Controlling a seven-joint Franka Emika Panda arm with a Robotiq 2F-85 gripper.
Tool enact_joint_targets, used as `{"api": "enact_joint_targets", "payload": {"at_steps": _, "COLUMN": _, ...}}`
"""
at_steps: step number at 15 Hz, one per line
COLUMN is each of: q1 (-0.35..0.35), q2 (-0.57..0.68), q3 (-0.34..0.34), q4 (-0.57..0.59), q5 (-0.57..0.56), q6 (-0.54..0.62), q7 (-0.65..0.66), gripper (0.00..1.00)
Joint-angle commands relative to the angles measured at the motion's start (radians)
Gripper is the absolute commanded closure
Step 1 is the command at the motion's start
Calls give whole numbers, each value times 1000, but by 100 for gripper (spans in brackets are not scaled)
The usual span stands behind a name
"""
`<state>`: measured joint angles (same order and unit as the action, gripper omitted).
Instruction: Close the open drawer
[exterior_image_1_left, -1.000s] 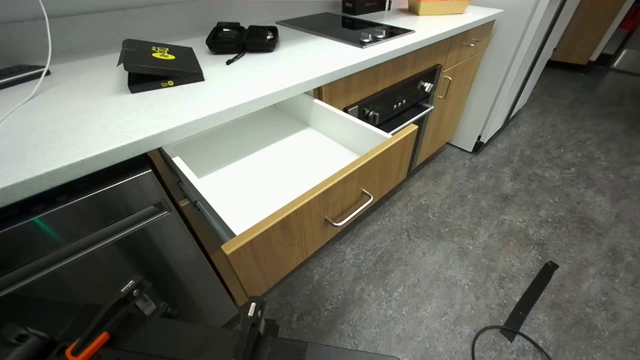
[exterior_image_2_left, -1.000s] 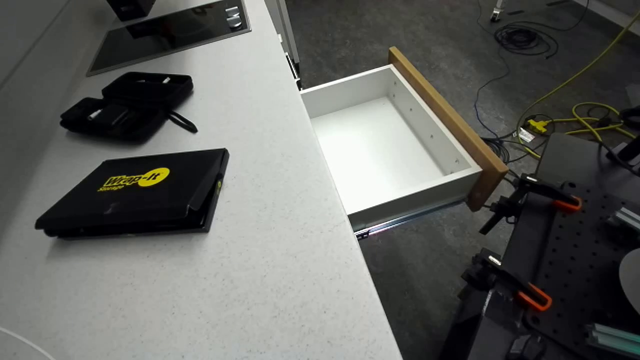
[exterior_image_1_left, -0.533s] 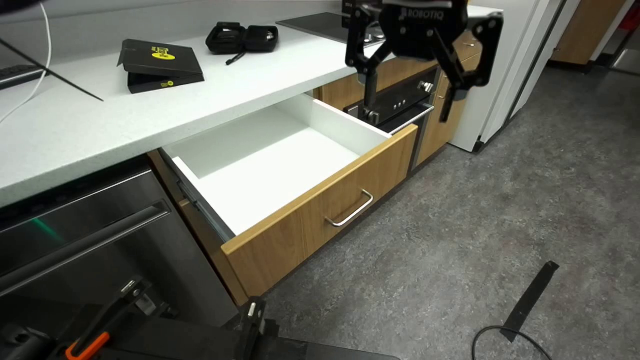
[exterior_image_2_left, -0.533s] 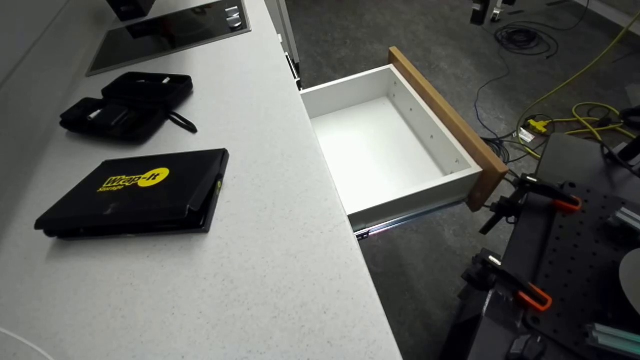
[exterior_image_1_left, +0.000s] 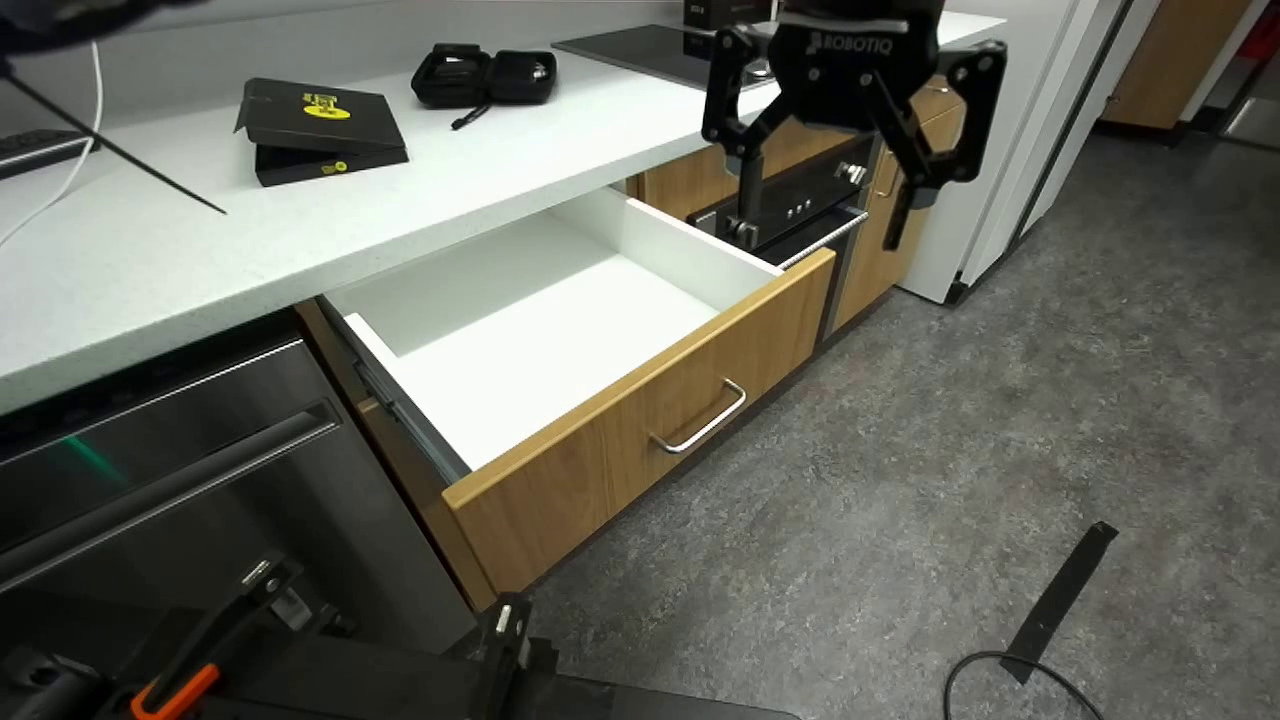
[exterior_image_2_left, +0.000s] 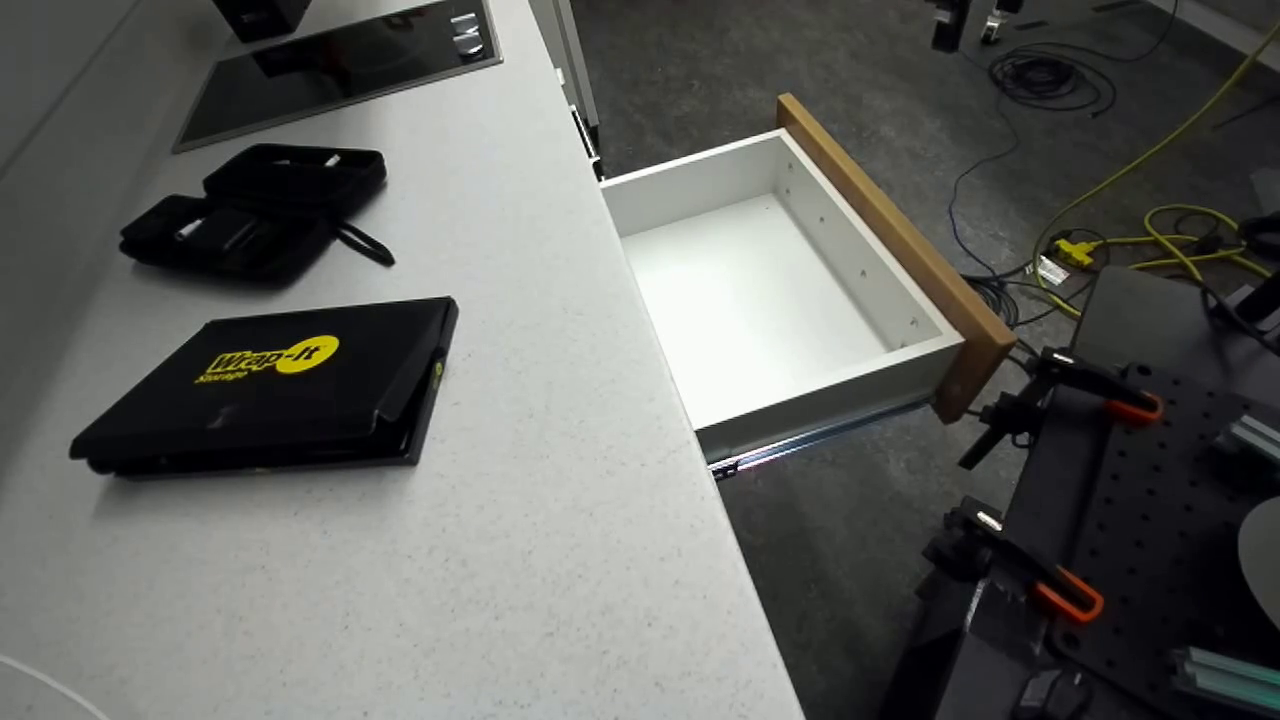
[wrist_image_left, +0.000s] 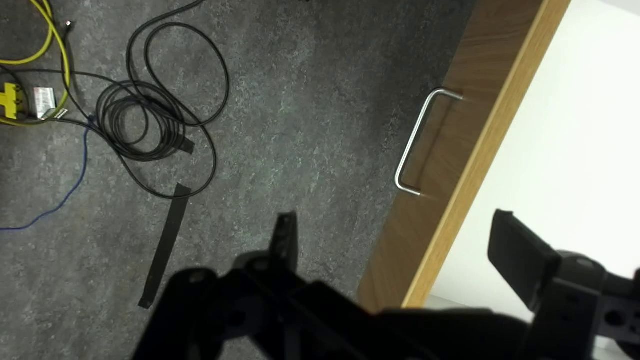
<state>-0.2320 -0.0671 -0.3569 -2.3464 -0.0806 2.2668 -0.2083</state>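
Drawer juts past the counter edge over open floor, the pincer spread wide above.

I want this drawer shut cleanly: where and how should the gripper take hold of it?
Probably by the middle of the silver handle, from above, jaws either side of it. The wrist view shows a slim bar standing off the drawer front, with a gap behind, and the open gripper points down.

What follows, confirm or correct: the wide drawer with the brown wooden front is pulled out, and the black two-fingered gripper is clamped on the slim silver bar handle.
Not clamped: the wrist view shows the black gripper open and clear of the silver handle. The drawer is indeed pulled out.
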Motion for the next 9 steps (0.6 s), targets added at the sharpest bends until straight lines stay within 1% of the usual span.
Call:
{"api": "enact_joint_targets", "payload": {"at_steps": 1, "q1": -24, "q2": 108, "q3": 22, "q4": 28, "q5": 3, "q6": 97, "q7": 62, "gripper": 0}}
{"api": "enact_joint_targets", "payload": {"at_steps": 4, "q1": -35, "q2": 212, "q3": 20, "q4": 61, "q5": 6, "q6": 167, "q7": 118, "gripper": 0}}
{"api": "enact_joint_targets", "payload": {"at_steps": 9, "q1": -60, "q2": 407, "q3": 15, "q4": 156, "q5": 14, "q6": 228, "q7": 209, "gripper": 0}}
